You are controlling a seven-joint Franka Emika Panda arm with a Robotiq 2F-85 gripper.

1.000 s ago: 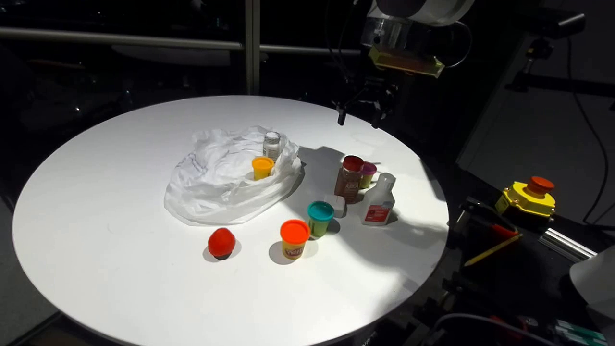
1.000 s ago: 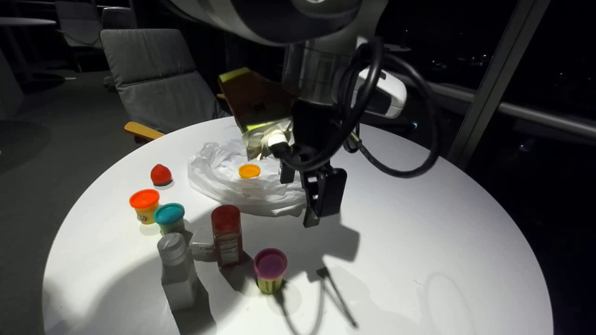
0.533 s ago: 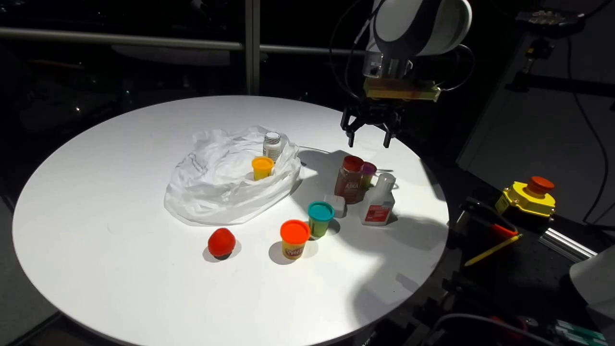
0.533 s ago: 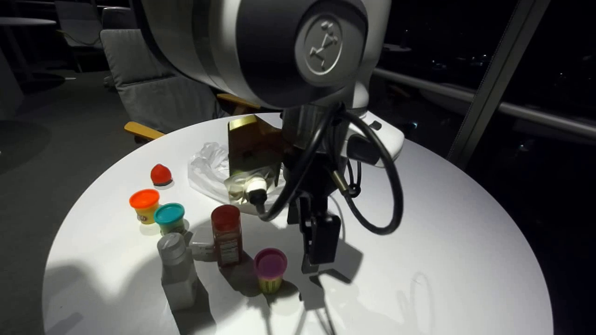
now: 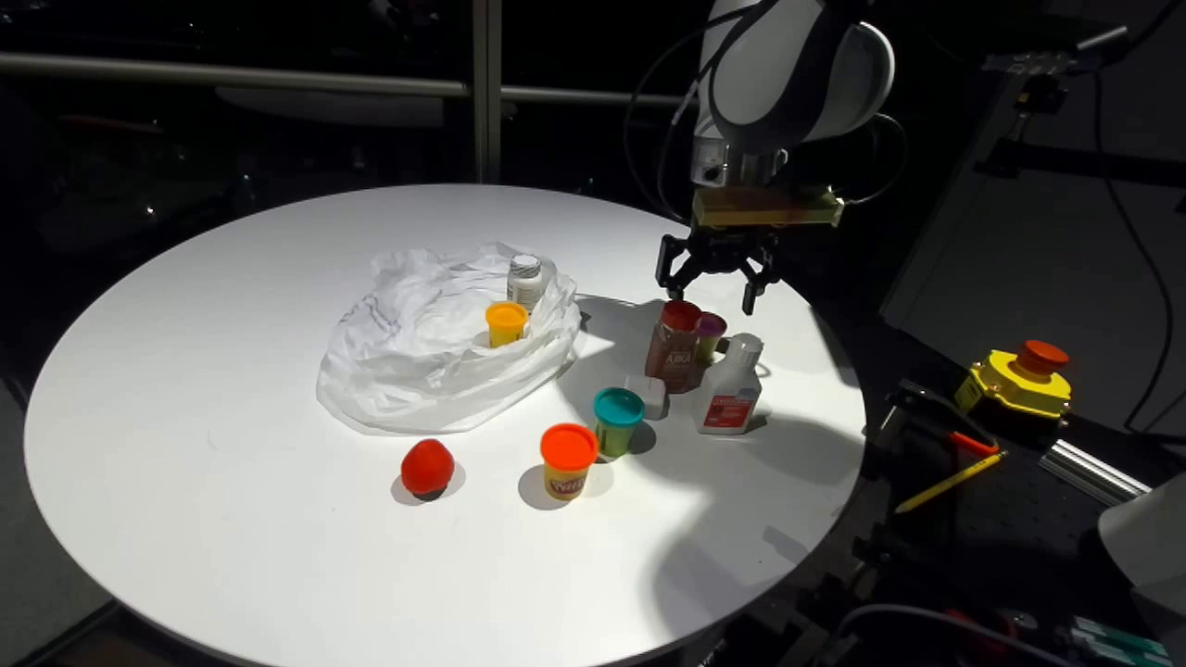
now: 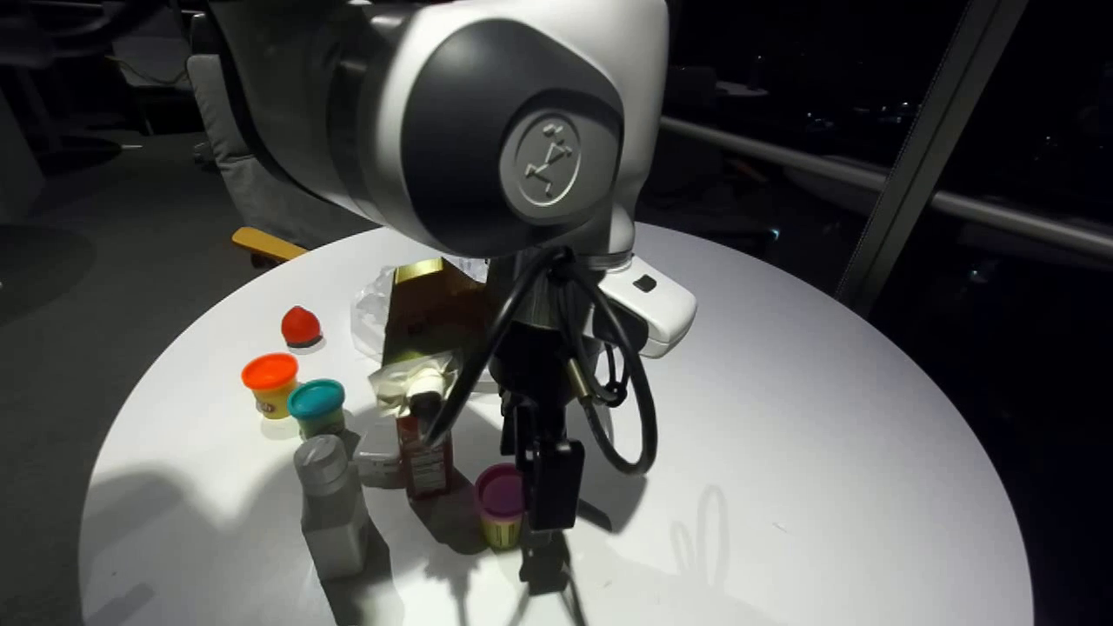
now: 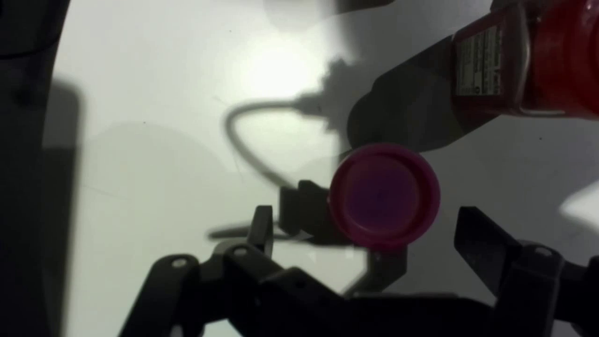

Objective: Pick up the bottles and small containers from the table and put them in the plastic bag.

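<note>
The pot (image 6: 499, 509) with the purple lid (image 7: 381, 194) seems to be meant as the next thing to be picked up, and it is found standing on the table (image 5: 232, 556), just under the gripper (image 7: 363, 229). The pot is stood upright, so its long way is up and down. Its lid is round, so it could be gripped from any side and no twist seems to be needed. In the wrist view, the pot is framed by the two fingers (image 7: 484, 248), one on each side of it, but it is not quite lined up with them: it is seen a bit ahead of the tips and closer to one finger than to its mate. A small nudge toward the pot would be called for, and then a straight way down. How high the tips are held above the pot cannot be told. The fingers are spread wide, with more than enough room for the pot between them; nothing is held, and no touch on the pot is seen. The red bottle (image 5: 673, 359) is set just beside the pot, with a small gap left, so it might be bumped if the gripper were swung that way. The bag (image 5: 435, 389), where the pot should be put, is spread well apart from it, on about the same side as the bottle.
</note>
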